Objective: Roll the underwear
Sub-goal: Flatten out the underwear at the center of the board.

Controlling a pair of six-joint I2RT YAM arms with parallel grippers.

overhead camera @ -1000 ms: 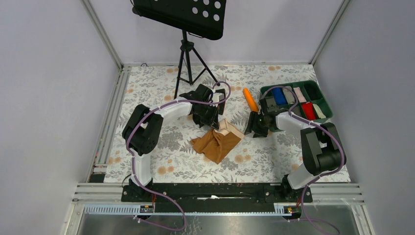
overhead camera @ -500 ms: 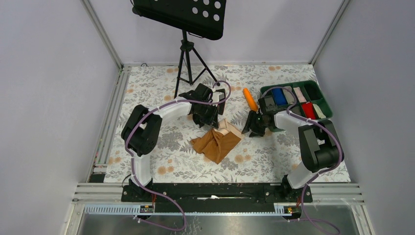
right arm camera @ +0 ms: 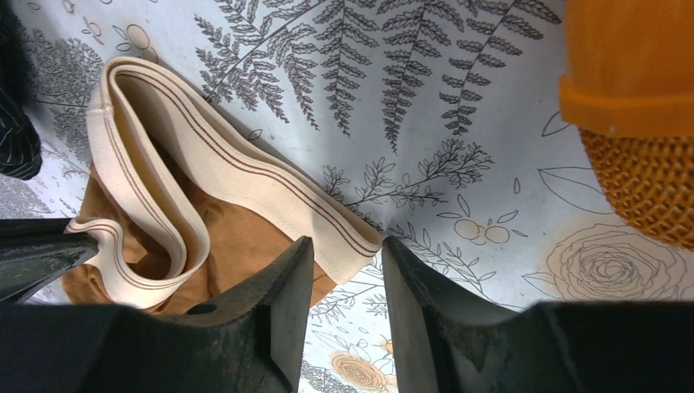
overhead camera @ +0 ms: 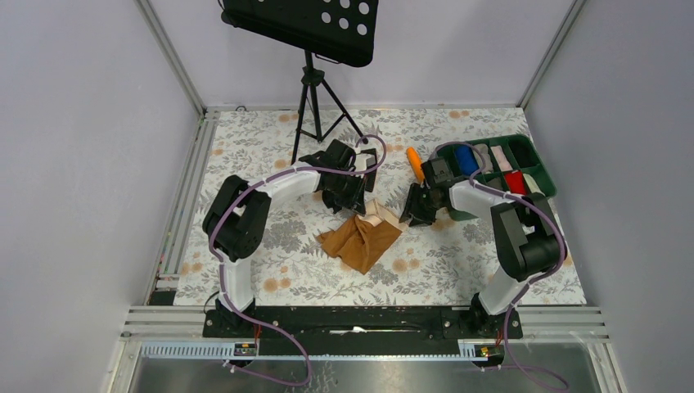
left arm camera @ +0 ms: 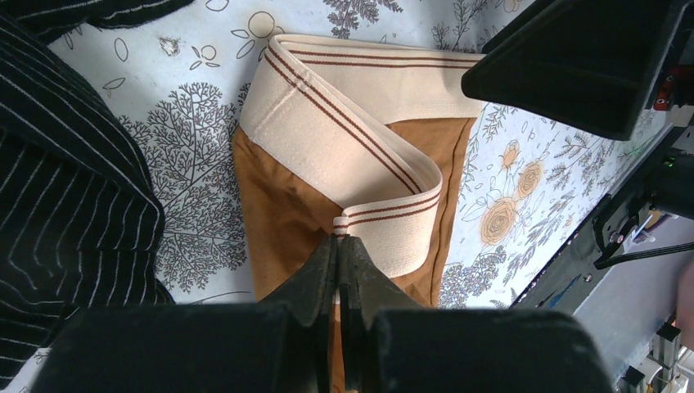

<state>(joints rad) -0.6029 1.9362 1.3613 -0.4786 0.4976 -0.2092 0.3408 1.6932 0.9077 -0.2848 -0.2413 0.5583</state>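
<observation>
We've got the underwear in the middle of the worktop: left jaws clamped on its waistband fold, right jaws parted, straddling the band's other end (long axis running jaw to jaw).

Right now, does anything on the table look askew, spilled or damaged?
The underwear lies bunched and askew, not flat: its waistband is doubled back in a loop, pinched by the shut left end effector. Nothing looks spilled or damaged.

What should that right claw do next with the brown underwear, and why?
Probably close the right claw on the underwear: its open jaws straddle a corner of the waistband, while the left claw is shut on another fold of it.
</observation>
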